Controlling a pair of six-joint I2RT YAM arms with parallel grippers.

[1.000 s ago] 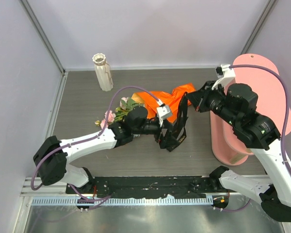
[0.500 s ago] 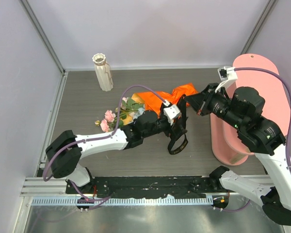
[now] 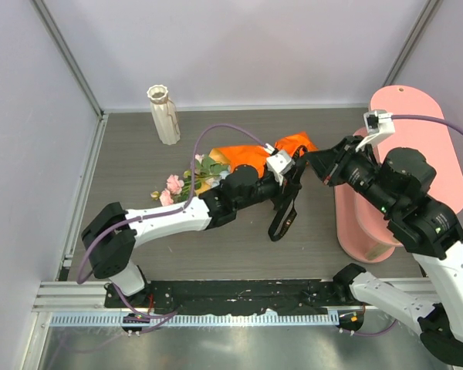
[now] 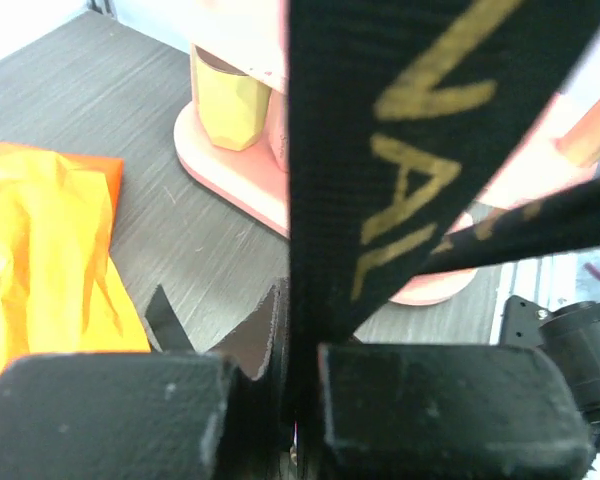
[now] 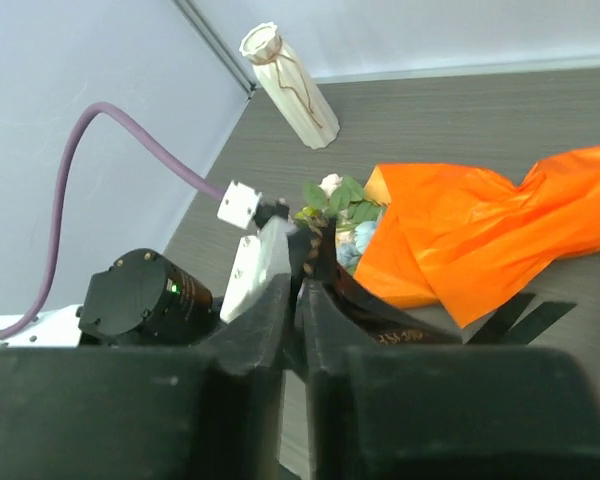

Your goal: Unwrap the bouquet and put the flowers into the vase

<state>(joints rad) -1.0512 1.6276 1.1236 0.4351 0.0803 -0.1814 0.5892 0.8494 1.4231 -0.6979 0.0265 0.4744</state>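
bouquet [image 3: 251, 156] lies between vase [image 3: 163, 116] and pink stand [image 3: 417, 108]

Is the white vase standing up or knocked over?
Upright: the vase stands on its base, mouth up, apart from both arms.

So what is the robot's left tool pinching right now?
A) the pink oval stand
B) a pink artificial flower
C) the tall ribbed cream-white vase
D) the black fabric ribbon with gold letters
D: in the left wrist view, the black fabric ribbon with gold letters rises straight out from between the shut fingers of the left tool.
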